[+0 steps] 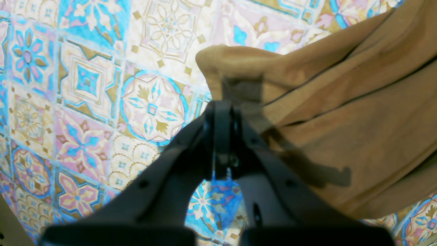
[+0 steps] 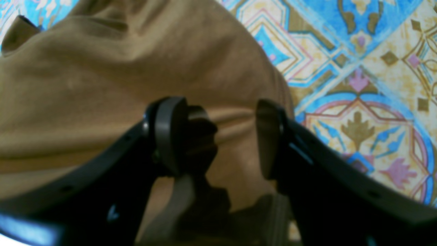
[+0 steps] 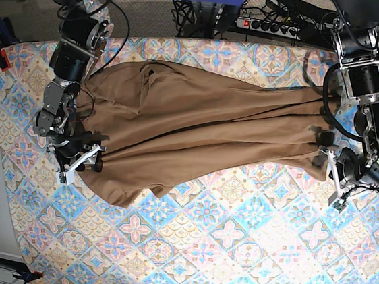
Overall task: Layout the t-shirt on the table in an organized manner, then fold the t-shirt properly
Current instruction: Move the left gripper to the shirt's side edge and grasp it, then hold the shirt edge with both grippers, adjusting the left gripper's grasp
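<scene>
Up close in the left wrist view, the left end effector (image 1: 222, 112) has its two black fingers pressed together. They hover empty above a folded corner of the t-shirt (image 1: 341, 119). The brown cloth bunches up just past the fingertips and spreads off to the right side of that view. The counter (image 1: 85, 102) with its blue, pink and cream tiles shows on the other side.

In the right wrist view, the right end effector (image 2: 222, 136) has its fingers spread wide apart. Both fingers sit low over the t-shirt (image 2: 102, 68), and a wrinkled edge of cloth lies in the gap between them. The pads (image 2: 169, 133) do not squeeze it. The tiled counter (image 2: 358, 85) shows beside the cloth.

From the base view, the t-shirt (image 3: 198, 126) lies across the back half of the counter (image 3: 218, 253), stretched long between the two arms and full of wrinkles. The left end effector (image 3: 329, 171) is at one end of the cloth, and its arm comes down from the far edge and bends at the wrist. The right end effector (image 3: 87, 160) is at the other end, over a rounded lump of cloth. Its arm also reaches down from the far edge, bent in toward the t-shirt.
</scene>
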{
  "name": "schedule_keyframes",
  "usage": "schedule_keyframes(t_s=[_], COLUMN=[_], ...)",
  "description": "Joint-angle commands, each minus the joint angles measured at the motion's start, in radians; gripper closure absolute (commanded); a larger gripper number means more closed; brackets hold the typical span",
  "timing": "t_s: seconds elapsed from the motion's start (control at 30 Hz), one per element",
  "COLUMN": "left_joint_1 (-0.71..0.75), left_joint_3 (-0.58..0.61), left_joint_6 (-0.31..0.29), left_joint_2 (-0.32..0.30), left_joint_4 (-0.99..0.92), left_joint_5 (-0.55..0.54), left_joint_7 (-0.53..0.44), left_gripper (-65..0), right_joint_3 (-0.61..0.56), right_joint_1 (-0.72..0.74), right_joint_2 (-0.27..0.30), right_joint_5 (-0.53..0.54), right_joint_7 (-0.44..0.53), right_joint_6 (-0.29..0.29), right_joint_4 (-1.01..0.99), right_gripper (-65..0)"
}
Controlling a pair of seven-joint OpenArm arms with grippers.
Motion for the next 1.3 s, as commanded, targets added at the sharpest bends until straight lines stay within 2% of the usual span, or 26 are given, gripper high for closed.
schedule_keyframes(t_s=[0.0,0.2,0.47,0.6,0.7,0.73,0.87,1.1,1.27], left_joint_1=[-0.019,-0.019,0.015,0.035,0.073,0.088,0.116,0.116,0.116], left_joint_3=[-0.001,0.085,0.084,0.081,0.065,0.039,-0.060,-0.068,-0.068], left_joint_6=[0.002,0.002,0.002,0.002,0.002,0.002,0.002,0.002,0.002], left_joint_2=[-0.019,-0.027,-0.019,-0.019,-0.019,-0.011,0.085,0.147,0.181], left_joint_4=[0.018,0.018,0.032,0.078,0.148,0.181,0.263,0.334,0.335], left_joint_5=[-0.007,0.019,0.065,0.140,0.149,0.146,0.180,0.277,0.296], left_joint_7=[-0.006,-0.006,-0.004,-0.006,-0.014,-0.014,-0.009,-0.004,-0.004], left_gripper=[0.0,0.0,0.0,0.0,0.0,0.0,0.0,0.0,0.0], right_joint_3=[0.000,0.000,0.000,0.000,0.000,0.000,0.002,0.002,0.002], right_joint_1=[-0.003,-0.003,-0.005,-0.005,-0.005,-0.005,-0.005,-0.035,-0.038], right_joint_2=[0.001,0.001,0.000,0.000,0.000,0.000,0.000,0.000,0.000], right_joint_5=[-0.040,-0.040,-0.040,-0.040,-0.040,-0.040,-0.040,-0.040,-0.040], right_joint_7=[-0.077,-0.077,-0.077,-0.079,-0.079,-0.079,-0.079,-0.079,-0.079], right_joint_6=[-0.006,-0.006,-0.006,-0.006,-0.006,-0.006,-0.006,-0.006,-0.006], right_joint_4=[-0.005,-0.003,0.121,0.147,0.147,0.147,0.147,0.147,0.147], right_gripper=[-31.2,-31.2,-31.2,-31.2,-31.2,-31.2,-31.2,-31.2,-31.2])
